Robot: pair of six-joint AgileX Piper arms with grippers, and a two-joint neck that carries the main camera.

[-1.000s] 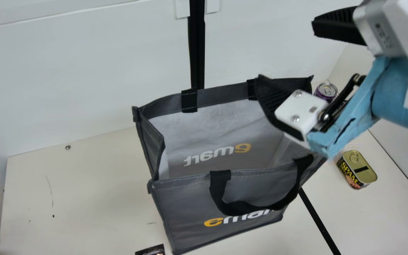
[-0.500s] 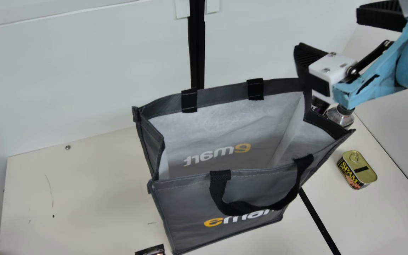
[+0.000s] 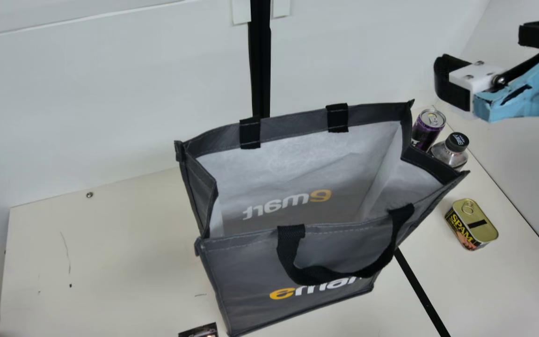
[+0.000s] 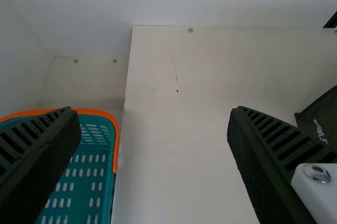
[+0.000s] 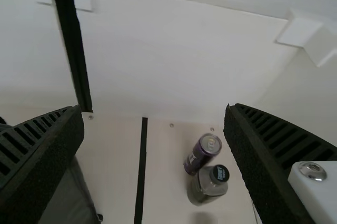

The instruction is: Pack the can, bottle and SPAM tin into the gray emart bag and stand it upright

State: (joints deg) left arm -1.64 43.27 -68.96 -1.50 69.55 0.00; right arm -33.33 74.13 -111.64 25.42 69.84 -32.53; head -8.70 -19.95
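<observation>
The gray emart bag [image 3: 297, 262] stands upright with its mouth open, mid-table. Right of it stand the purple can [image 3: 428, 126] and the bottle [image 3: 452, 150], partly behind the bag's edge; the SPAM tin [image 3: 471, 224] is nearer. My right gripper [image 3: 491, 51] hangs open above and beyond the can and bottle. In the right wrist view, its open fingers [image 5: 152, 124] frame the can [image 5: 202, 154] and the bottle [image 5: 209, 184]. My left gripper [image 4: 152, 124] is open and holds nothing, over bare table beside the bag [image 4: 321, 118].
A teal basket with an orange rim [image 4: 117, 129] stands beside the table in the left wrist view. A small dark printed item [image 3: 199, 331] lies at the main view's bottom edge. A white wall [image 3: 110, 93] rises behind the table.
My right gripper has moved from over the bag's right side toward the main view's right edge, uncovering the bag's corner, the can and the bottle. The bag and tin have stayed put.
</observation>
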